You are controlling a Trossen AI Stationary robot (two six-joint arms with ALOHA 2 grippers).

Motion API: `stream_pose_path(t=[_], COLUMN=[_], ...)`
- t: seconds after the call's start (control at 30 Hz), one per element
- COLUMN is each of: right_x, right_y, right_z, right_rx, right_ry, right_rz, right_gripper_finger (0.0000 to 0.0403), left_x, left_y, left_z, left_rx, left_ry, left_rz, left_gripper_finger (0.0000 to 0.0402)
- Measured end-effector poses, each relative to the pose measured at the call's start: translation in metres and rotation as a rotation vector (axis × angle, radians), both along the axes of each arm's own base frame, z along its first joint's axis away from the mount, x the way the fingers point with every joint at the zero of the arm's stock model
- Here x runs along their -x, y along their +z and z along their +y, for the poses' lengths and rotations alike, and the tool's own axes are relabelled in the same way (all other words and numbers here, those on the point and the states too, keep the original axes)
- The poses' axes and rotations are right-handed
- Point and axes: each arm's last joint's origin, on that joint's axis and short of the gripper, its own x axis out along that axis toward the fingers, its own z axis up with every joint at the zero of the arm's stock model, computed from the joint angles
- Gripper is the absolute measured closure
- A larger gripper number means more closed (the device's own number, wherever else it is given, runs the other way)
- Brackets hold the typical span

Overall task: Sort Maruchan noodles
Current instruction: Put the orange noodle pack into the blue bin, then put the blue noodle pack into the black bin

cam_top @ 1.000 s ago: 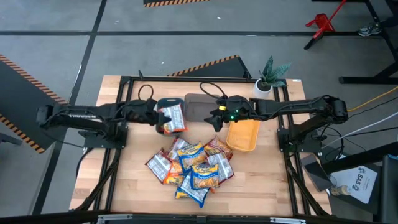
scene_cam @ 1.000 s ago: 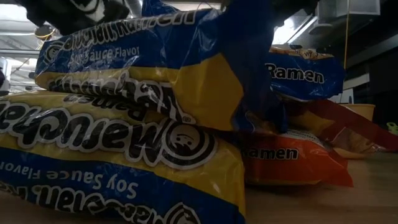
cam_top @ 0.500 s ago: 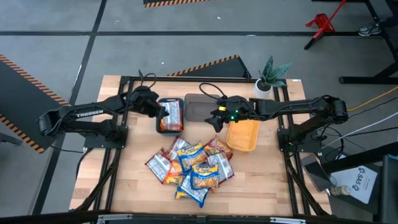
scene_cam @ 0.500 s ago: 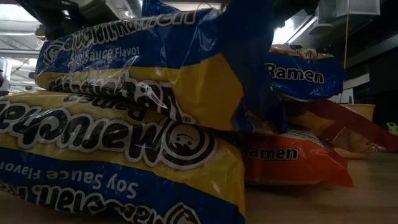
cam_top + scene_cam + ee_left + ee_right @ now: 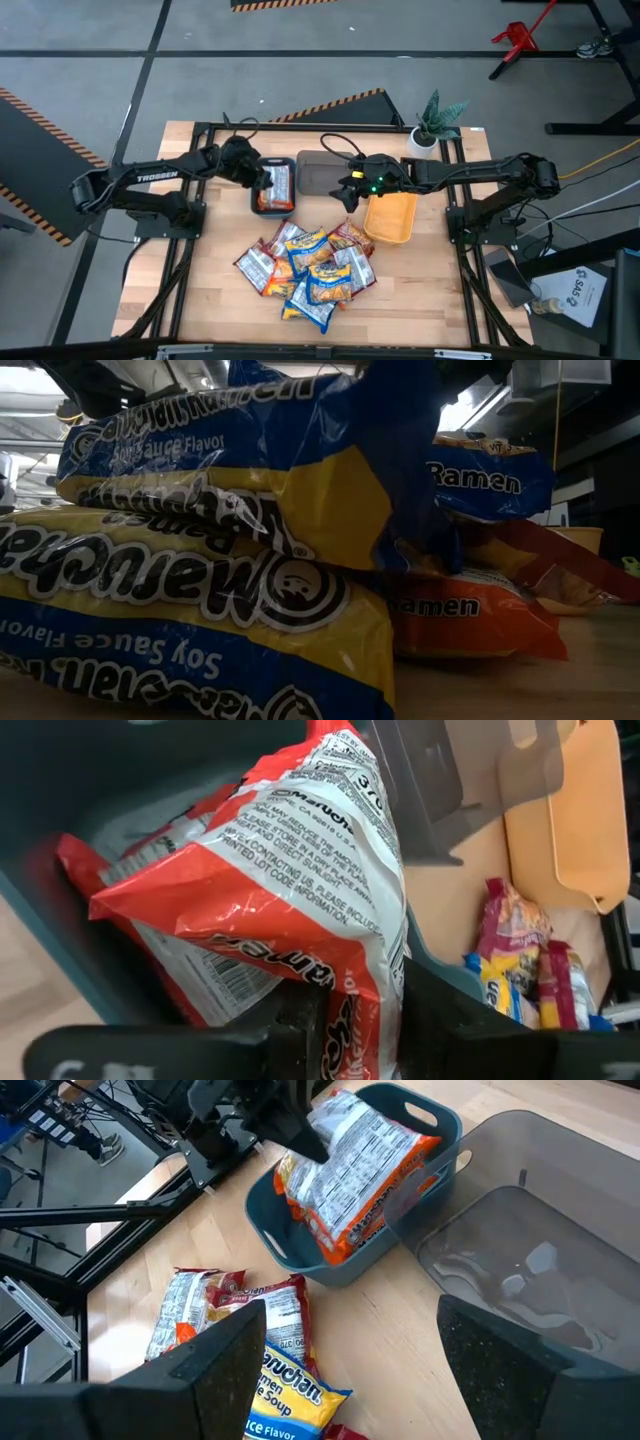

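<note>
Wooden table, pale planks, black frame rails along both sides. Left arm reaches in from the left edge to the teal tray; right arm reaches in from the right and stops between the grey tray and the orange tray. Three trays sit in a row at mid-table: teal, then grey, then orange, the orange one nearer the front. Loose pile of Maruchan noodles lies in front of the trays near the table centre, yellow-and-blue, orange-red and silvery packets overlapping; in the low view the yellow-and-blue soy sauce packs fill most of the frame, stacked, with an orange pack behind. Potted plant stands at the far right corner of the table. Left gripper is over the teal tray, fingers narrow and clamped on the edge of an orange-and-white packet that sits down inside the tray on top of at least one more packet; the right wrist view shows the same packet leaning in the teal tray with the left gripper at its far edge. Right gripper hovers above the table beside the grey tray, fingers spread wide, nothing between them.
</note>
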Motion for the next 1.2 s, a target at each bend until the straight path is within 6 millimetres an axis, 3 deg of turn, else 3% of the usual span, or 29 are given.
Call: stream_pose_path(t=[0.5, 1.0, 1.2], right_x=[0.0, 0.0, 0.0], right_y=[0.0, 0.0, 0.0], right_z=[0.0, 0.0, -0.001], right_rx=[0.001, 0.005, 0.032], right_ry=[0.0, 0.001, 0.0], right_rz=[0.0, 0.001, 0.004], right_gripper_finger=[0.0123, 0.0123, 0.0123], left_x=[-0.001, 0.003, -0.004], left_y=[0.005, 0.046, 0.079], left_z=[0.001, 0.001, -0.002], left_rx=[0.004, -0.027, -0.077], left_ry=[-0.029, -0.071, -0.107], left_rz=[-0.023, 0.17, 0.114], left_gripper_finger=[0.0247, 0.0244, 0.0244])
